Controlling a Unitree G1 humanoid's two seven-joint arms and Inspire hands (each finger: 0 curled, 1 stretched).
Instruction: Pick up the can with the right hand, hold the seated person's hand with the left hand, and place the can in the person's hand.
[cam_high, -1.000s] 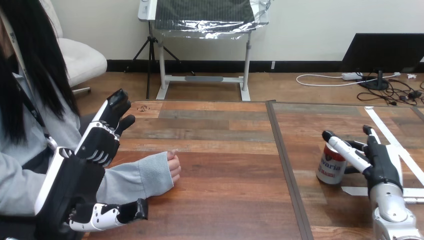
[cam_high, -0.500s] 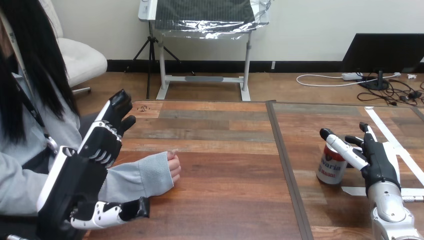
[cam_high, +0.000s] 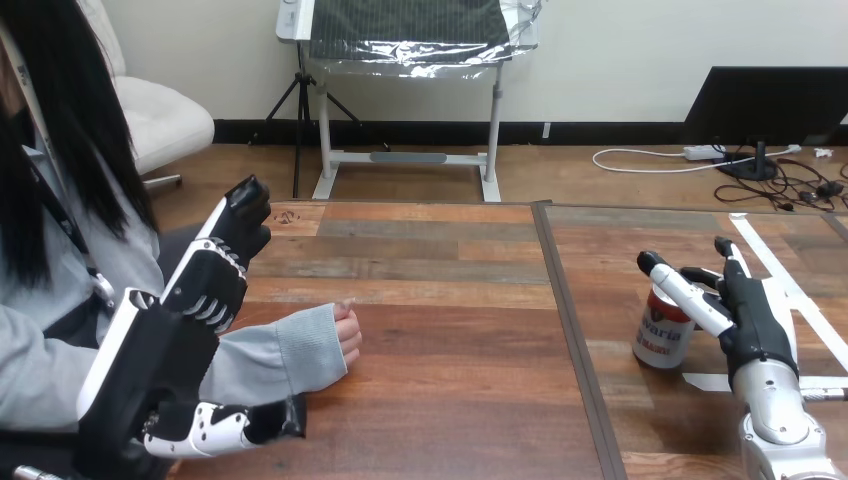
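The red-and-white metal can stands upright on the brown wooden surface at the right, in the same spot as a second ago. The black-and-white right hand is just beside it on the outer side and has crept slightly up and toward the can since then. Its fingers are stretched out fairly straight, with one lying across the can's top rim. They are spread wide rather than wrapped round the can, and the can is not lifted. At the left, the black-and-white left hand is raised above the person's grey-sleeved forearm. Its straight fingers point up and away, tipped a little higher than before, and the thumb reaches out low near the sleeve's cuff, a touch further right. This hand is fully open and holds nothing. The person's hand rests loosely closed on the surface, apart from both robot hands and unmoved.
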